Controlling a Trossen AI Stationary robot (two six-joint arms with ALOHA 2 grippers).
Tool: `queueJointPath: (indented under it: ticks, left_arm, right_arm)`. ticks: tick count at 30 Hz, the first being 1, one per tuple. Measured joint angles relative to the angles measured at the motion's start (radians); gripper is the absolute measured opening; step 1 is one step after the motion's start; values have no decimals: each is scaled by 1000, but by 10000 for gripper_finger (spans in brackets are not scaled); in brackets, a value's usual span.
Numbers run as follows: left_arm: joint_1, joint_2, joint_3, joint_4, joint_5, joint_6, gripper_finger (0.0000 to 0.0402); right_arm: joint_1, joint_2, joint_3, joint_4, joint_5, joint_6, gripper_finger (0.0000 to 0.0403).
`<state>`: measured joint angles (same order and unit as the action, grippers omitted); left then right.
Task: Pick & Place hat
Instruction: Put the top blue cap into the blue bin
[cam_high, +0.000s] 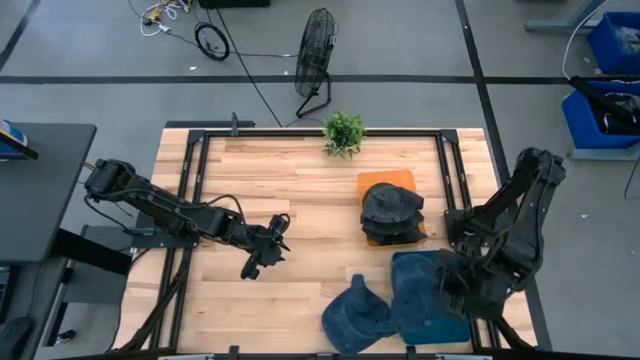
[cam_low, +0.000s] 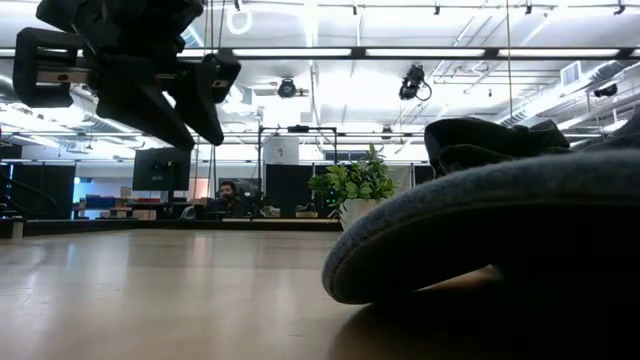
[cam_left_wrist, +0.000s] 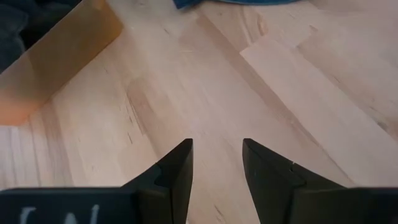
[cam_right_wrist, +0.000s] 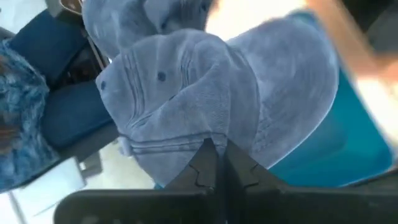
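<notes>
Two arms are mine, and my right gripper (cam_right_wrist: 216, 163) is the one at work: its fingers are pinched together on the fabric of a blue denim cap (cam_right_wrist: 205, 99), which I hold over the teal mat (cam_high: 447, 328) at the near right corner of the wooden table (cam_high: 300, 190). From above, that cap (cam_high: 415, 290) hangs partly over the mat under my right arm, and a second blue cap (cam_high: 355, 315) sits just beside it on the bare wood, toward the middle of the table's near edge. Farther back from the teal mat, a stack of dark caps (cam_high: 392, 215) rests on an orange mat (cam_high: 385, 183), and a small potted plant (cam_high: 343, 133) stands at the far edge beyond that. My left gripper (cam_high: 262, 252) hangs above the wood well to the left of the teal mat, its fingers (cam_left_wrist: 177, 171) spread apart with nothing between them; past them I see planks and a corner of the orange mat (cam_left_wrist: 56, 59). At table height, the near cap's brim (cam_low: 470, 235) fills the right side, with the plant (cam_low: 352, 190) behind it.
</notes>
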<state>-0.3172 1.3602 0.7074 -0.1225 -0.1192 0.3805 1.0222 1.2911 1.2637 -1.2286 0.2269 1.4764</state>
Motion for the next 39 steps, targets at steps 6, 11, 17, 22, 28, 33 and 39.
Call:
queueJointPath:
  ticks: [6,11,17,22,28,33,39]
  left_arm:
    - [0,0,0,-1,0,-22,142]
    - [0,0,0,-1,0,-29,142]
    - [2,0,0,-1,0,-29,142]
    - [19,0,0,-1,0,-29,142]
    - [29,0,0,-1,1,-29,142]
    - [28,0,0,-1,1,-29,142]
    - [28,0,0,-1,1,-29,142]
  right_arm:
    - [71,0,-120,47,-32,163,4]
    - [119,0,-196,137,-100,321,6]
    - [130,-9,-196,90,-166,347,5]
    - [129,-35,-75,-62,50,295,5]
    - [129,-32,68,-146,59,323,5]
    - [148,-31,86,-142,-95,440,5]
    - [199,-31,62,-128,-43,532,5]
